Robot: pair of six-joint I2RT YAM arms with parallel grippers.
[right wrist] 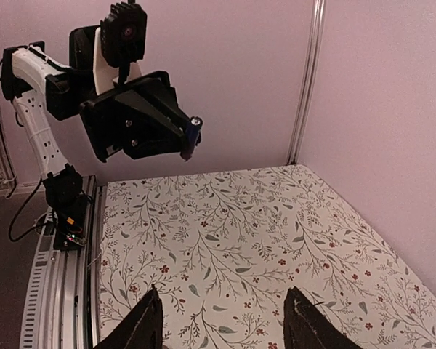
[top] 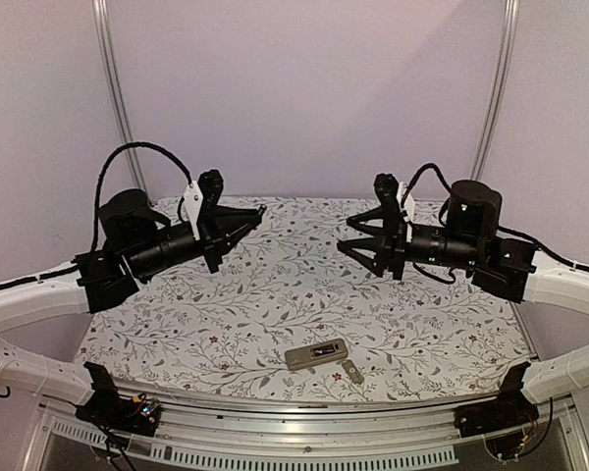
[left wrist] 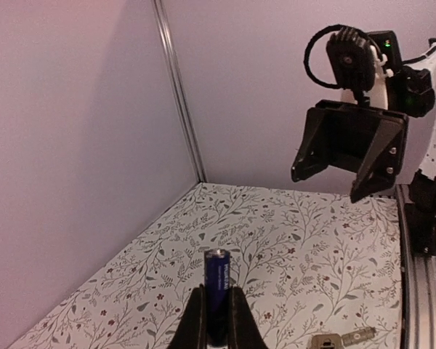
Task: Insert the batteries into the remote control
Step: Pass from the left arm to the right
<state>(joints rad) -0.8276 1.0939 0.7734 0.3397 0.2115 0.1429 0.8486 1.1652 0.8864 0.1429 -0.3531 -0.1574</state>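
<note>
1. Wrap on the slim dark-blue cylindrical battery [left wrist: 216, 280]: glossy, smooth; end cap shiny metal.
2. Shells of the black left tool [left wrist: 216, 298] and black right tool [left wrist: 330, 183]: matt plastic.
3. The white floral-printed surface [top: 275, 294]: matt, cloth-like.
4. The ribbed silver front rail [top: 373, 424]: bare metal, satin.

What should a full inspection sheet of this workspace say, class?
Surface: floral cloth lies flat over the table.
Job's things: remote control lies near the front edge, apparently back up; one battery is held in the air; a second battery lies in the remote control's open compartment.
Clutter: small grey cover piece lies just beside the remote control.
Grippers: left gripper is shut on the battery, raised; right gripper is open, empty, raised.
Cables: black cable loops above each wrist, off the cloth.
Surroundings: plain walls, metal corner posts.
</note>
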